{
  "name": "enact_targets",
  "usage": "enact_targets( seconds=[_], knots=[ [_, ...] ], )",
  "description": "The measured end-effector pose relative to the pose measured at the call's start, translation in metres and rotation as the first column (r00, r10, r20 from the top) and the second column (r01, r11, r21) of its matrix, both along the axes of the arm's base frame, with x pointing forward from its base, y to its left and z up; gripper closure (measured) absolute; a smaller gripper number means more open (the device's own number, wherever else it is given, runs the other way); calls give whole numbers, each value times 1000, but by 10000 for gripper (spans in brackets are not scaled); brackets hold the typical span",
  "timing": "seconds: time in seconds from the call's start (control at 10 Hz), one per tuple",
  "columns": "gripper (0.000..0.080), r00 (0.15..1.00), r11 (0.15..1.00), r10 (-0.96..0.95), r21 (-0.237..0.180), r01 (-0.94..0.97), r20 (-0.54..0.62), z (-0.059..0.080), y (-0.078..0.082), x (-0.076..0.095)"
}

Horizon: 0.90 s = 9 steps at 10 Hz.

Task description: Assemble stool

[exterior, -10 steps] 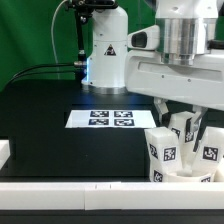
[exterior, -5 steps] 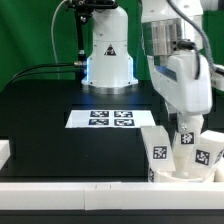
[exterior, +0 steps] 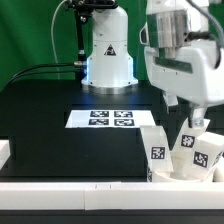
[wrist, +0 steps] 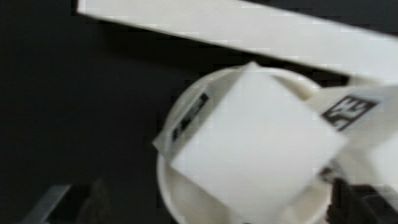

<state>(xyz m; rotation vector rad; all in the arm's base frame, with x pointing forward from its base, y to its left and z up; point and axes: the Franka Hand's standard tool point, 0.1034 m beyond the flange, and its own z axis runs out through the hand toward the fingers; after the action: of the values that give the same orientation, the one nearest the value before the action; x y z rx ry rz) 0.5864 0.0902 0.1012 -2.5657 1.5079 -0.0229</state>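
The stool's round white seat disc (exterior: pixel 186 176) lies at the exterior view's lower right with three stubby tagged legs standing on it: one on that view's left (exterior: pixel 157 150), one in the middle (exterior: pixel 186 141), one on its right (exterior: pixel 207 152). My gripper (exterior: pixel 195 122) hangs just above the middle leg. In the wrist view a white leg (wrist: pixel 258 135) fills the space between my dark fingers (wrist: pixel 64 204), with the seat disc (wrist: pixel 178 180) below it. A dark gap shows beside the leg, so the jaws stand open around it.
The marker board (exterior: pixel 108 118) lies mid-table on the black surface. The arm's white base (exterior: pixel 107 50) stands behind it. A white rail (exterior: pixel 70 188) runs along the front edge, with a white block (exterior: pixel 4 152) at the exterior view's left. A white bar (wrist: pixel 249 35) crosses the wrist view.
My gripper has turned about its own axis over the legs and risen slightly. The arm's upper part has swung toward the exterior view's right. The stool has turned and shifted slightly.
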Motion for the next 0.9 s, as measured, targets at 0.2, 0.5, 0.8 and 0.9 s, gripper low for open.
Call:
enact_targets(
  seconds=[0.2,0.5,0.8,0.9],
  knots=[
    [152,978,978,207,-19,-207,29,5,10,-2],
    [151,895,895,444,-68,-441,48,4,5,-1],
    [151,487,486,873,-158,-859,36,10,15,3],
    [151,378,375,925,-178,-910,17,11,15,3]
  ],
)
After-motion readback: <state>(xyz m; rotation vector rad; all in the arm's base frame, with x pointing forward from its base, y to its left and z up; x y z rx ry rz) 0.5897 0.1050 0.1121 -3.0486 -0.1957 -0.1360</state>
